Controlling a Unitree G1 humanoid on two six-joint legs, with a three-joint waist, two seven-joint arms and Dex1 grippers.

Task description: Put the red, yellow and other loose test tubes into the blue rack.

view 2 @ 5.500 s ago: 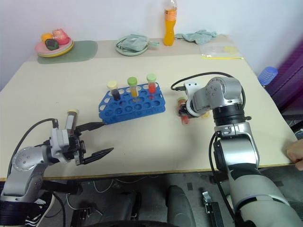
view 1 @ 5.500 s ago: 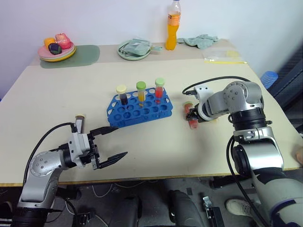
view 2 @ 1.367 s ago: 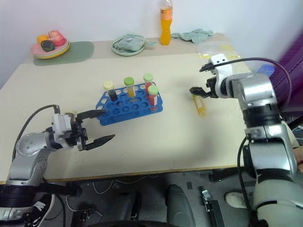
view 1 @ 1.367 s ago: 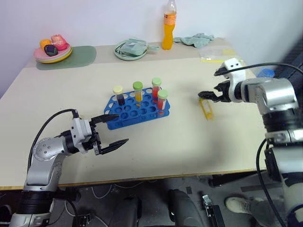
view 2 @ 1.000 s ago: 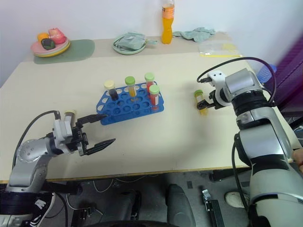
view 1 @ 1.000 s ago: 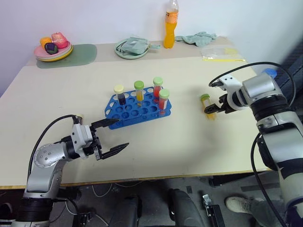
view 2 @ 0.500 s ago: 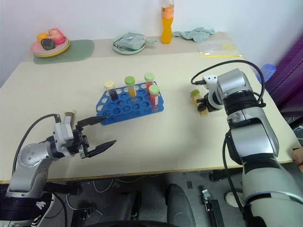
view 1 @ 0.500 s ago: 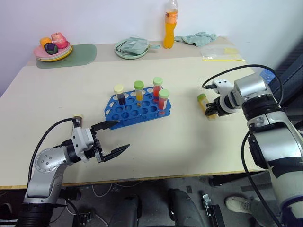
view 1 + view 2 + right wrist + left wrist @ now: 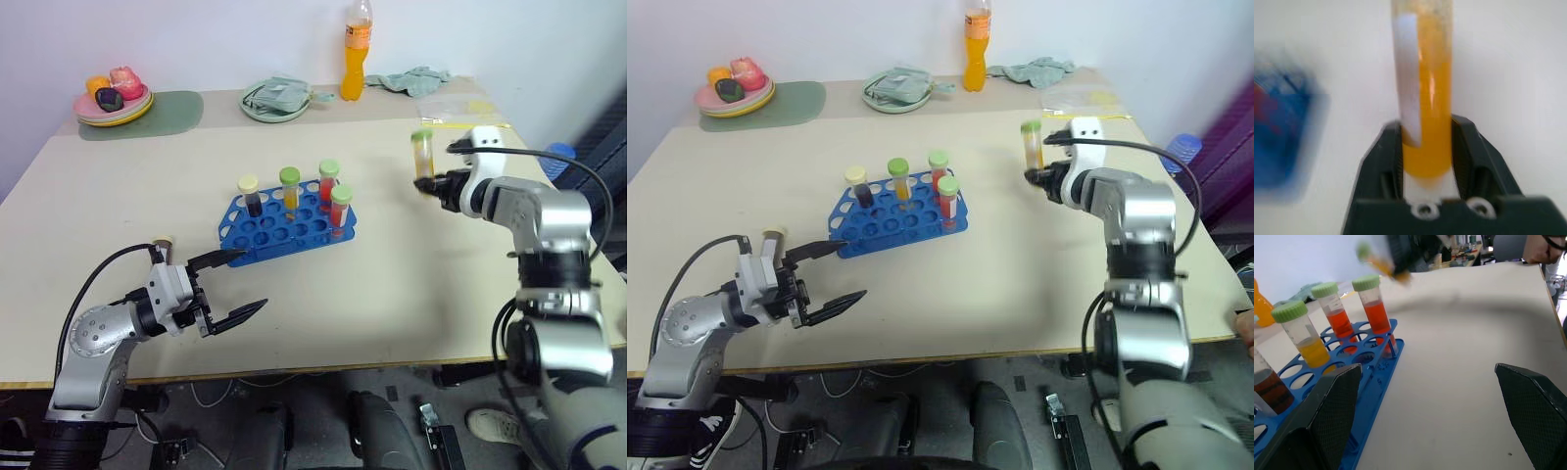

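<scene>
Holding a yellow tube (image 9: pixel 423 157) upright at the upper right of the frame, the right end effector (image 9: pixel 438 186) is clamped on the tube's lower end, its green cap uppermost and well clear of the desk (image 9: pixel 411 284). The wrist view confirms the grip: both fingers (image 9: pixel 1382 161) press the tube's sides near its rounded bottom, with most of the length standing free above them.

The blue rack (image 9: pixel 284 227) sits left of centre on the desk, well apart from the held tube. Four capped tubes stand in it: a dark one (image 9: pixel 251 194), a yellow one (image 9: pixel 290 189) and two red ones (image 9: pixel 330 183) toward its right end. Many holes in the front rows are free.

The left end effector (image 9: pixel 233 286) hangs at the lower left with its fingers wide apart and nothing between them, pointing toward the rack's near corner.

Assessment: the step in hand appears to be carrying the tube across to the rack. Because the grip sits low, the rounded bottom has little length protruding below the fingers, so seating it will likely need a vertical descent over a free hole clear of the standing tubes, release coming only once the tube is guided by the hole. Keeping the tube upright on the way should prevent it swinging in the grip. A front-row hole looks the safest target, away from neighbouring caps.
</scene>
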